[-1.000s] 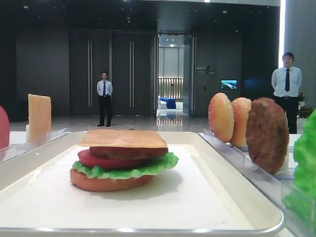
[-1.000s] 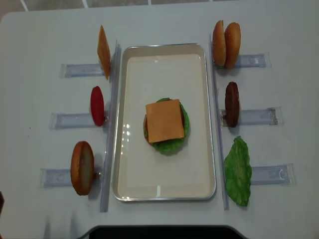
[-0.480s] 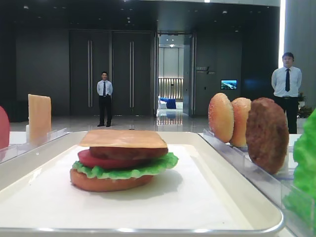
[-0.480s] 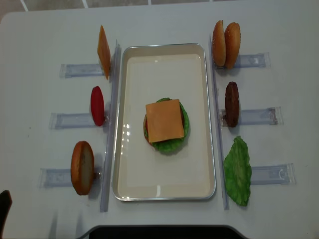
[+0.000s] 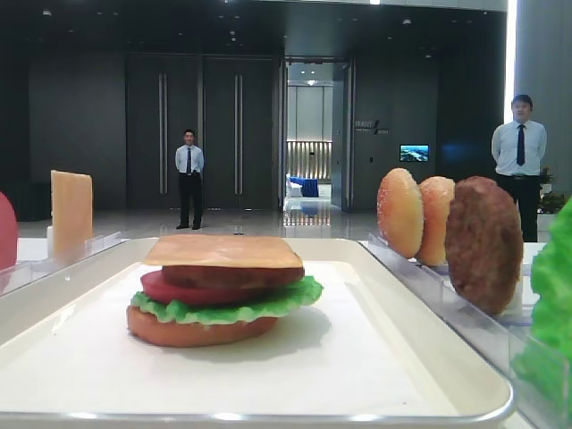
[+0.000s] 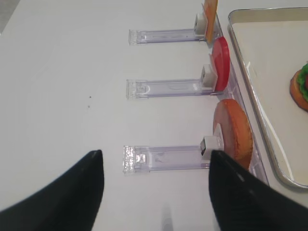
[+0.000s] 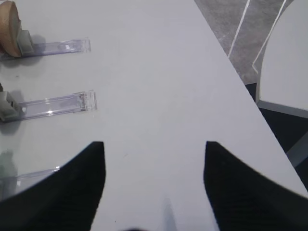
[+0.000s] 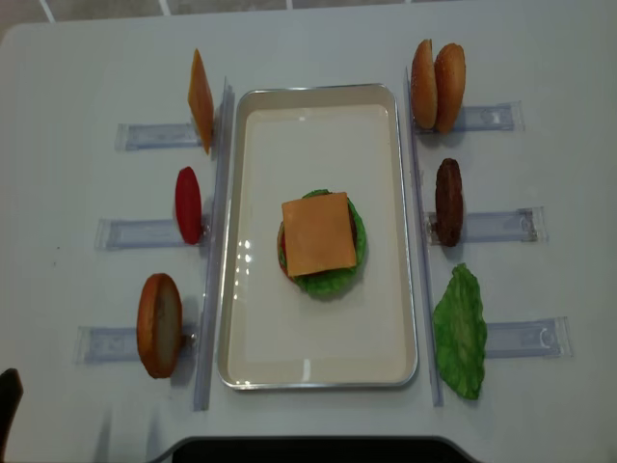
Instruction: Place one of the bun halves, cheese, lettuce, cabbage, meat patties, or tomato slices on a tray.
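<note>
The cream tray [image 8: 318, 371] holds a stack: bun half [image 5: 197, 329], lettuce [image 5: 268, 307], tomato slice [image 5: 165, 288], meat patty [image 5: 232, 276] and cheese [image 8: 318, 233] on top. Left of the tray, a cheese slice [image 8: 201, 99], a tomato slice [image 8: 188, 204] and a bun half [image 8: 159, 324] stand on edge. On the right stand two bun halves [image 8: 437, 85], a patty [image 8: 448, 201] and lettuce [image 8: 460, 331]. My left gripper [image 6: 155, 153] is open and empty, low left of the near bun half [image 6: 236, 130]. My right gripper [image 7: 154, 143] is open over bare table.
Clear acrylic racks [image 8: 130, 233] hold the loose pieces on both sides of the tray. The table's right edge [image 7: 231, 62] drops to the floor. Two people [image 5: 189, 177] stand in the hall behind. A dark base [image 8: 308, 450] sits at the table's near edge.
A dark part of my left gripper has come into the overhead view's bottom-left corner. The food and tray have not moved.
</note>
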Robot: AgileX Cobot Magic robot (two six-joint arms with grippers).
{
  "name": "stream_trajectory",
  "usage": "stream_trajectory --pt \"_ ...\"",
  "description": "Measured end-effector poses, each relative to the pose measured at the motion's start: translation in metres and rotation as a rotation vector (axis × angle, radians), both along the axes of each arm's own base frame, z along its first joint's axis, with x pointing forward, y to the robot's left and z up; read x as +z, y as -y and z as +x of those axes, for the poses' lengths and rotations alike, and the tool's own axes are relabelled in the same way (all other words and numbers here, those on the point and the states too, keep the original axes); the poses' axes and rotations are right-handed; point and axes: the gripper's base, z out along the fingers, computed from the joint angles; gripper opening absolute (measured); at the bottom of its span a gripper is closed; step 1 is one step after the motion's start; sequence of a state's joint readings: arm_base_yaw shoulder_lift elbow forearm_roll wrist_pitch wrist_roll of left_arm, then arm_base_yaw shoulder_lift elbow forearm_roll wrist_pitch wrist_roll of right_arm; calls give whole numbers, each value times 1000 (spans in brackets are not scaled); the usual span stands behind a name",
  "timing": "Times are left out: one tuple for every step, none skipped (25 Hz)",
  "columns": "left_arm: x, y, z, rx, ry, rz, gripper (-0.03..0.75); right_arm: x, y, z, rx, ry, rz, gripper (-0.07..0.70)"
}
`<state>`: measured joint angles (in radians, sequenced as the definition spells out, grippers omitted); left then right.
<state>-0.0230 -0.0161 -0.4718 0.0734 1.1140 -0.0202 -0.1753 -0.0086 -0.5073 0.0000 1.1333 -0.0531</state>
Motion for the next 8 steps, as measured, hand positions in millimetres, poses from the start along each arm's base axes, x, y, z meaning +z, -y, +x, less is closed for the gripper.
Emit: stream_trajectory --pt "0 0 0 0 0 0 514 0 0 0 0 0 0 426" --pt "0 0 0 0 0 0 511 0 0 0 0 0 0 426" --pt "0 0 0 0 0 0 506 0 0 0 0 0 0 426" --pt "0 0 0 0 0 0 502 0 0 0 0 0 0 426" --pt "0 0 0 0 0 0 494 0 0 0 0 0 0 426" --pt "0 0 0 0 0 0 484 0 0 0 0 0 0 426" --pt "0 0 0 0 0 0 475 0 0 0 0 0 0 426" --pt "0 0 0 0 0 0 463 0 0 0 0 0 0 426"
